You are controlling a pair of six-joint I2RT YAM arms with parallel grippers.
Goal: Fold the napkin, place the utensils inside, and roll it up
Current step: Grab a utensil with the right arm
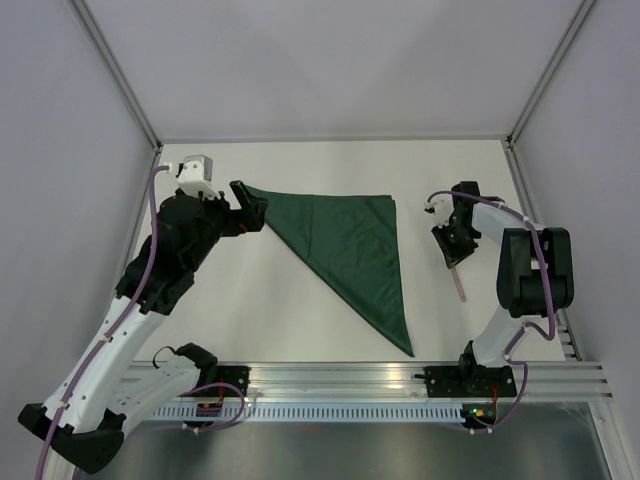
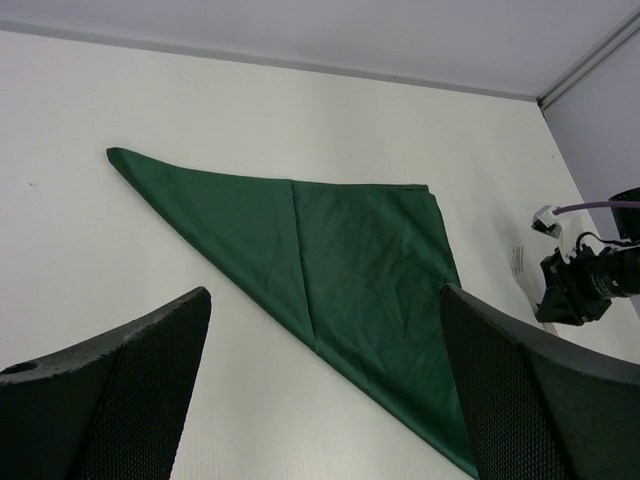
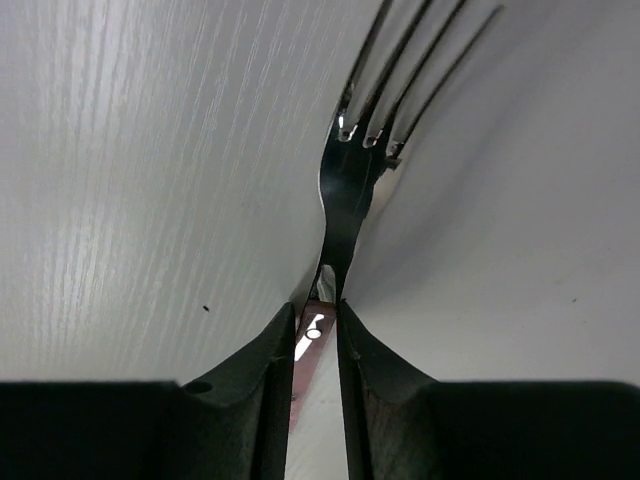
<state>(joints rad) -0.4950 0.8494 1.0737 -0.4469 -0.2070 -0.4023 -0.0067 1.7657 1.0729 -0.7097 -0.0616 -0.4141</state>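
Slippage is the chief worry. The right gripper [image 3: 320, 300] is pinching the fork [image 3: 345, 190] just where the silvery neck meets the pale pink handle. That spot is slim and smooth, so the fork could swivel between the fingers or drop out when it is carried. The tines point to the far side and the handle sticks out toward the near side; whether the fork is off the bench [image 1: 260, 300] cannot be told. It sits on the right, apart from the napkin [image 1: 350, 240], with only a strip of bare bench between them. The napkin lies in the middle, folded into a dark green triangle with one point at the far left, a square corner at the far right and a long tip reaching the near side. A low or tilted fork could catch that thin cloth, pushing the right edge into wrinkles or spoiling the fold. The left gripper [image 1: 250, 212] is spread wide at the far left point; it is well clear of the cloth, but a careless move down there could drag the corner. White walls [image 1: 60, 150] close in both sides and a metal rail [image 1: 330, 375] runs along the near edge, so neither lies across the fork's way.
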